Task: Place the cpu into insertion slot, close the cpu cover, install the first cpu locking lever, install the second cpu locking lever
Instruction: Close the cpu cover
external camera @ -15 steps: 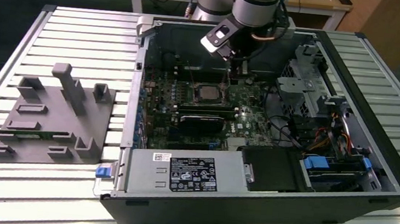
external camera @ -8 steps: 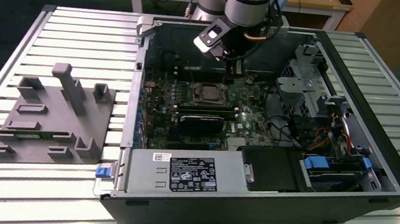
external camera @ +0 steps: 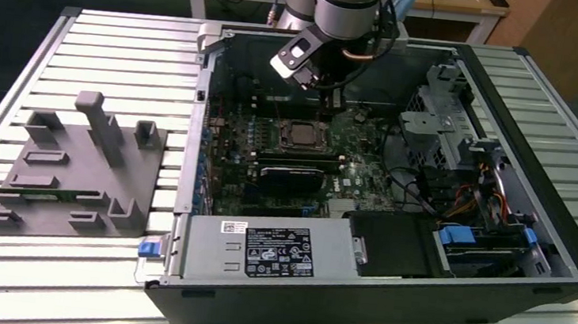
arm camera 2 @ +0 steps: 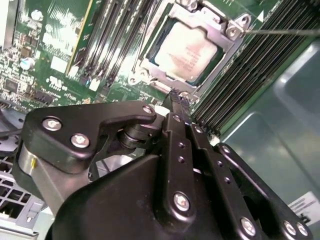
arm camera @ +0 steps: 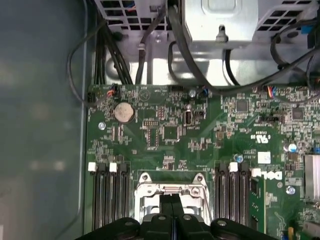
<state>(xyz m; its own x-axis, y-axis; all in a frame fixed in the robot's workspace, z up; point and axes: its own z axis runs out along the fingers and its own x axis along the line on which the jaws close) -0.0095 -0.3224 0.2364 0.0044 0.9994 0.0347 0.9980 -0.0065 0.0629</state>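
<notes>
gripper (arm camera 2: 177,100) pinched closed, tips nr cpu cover (arm camera 2: 216,31)

Almost nothing is legible — even on the black label (external camera: 278,252).

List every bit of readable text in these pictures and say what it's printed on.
Black label on the power supply, exterior view: too small to read.
White sticker beside it: too small.
White markings on the motherboard, first wrist view: "DELL", the rest blurred.
Faint print on the cpu, second wrist view: unreadable.
Nothing else can be quoted.
</notes>
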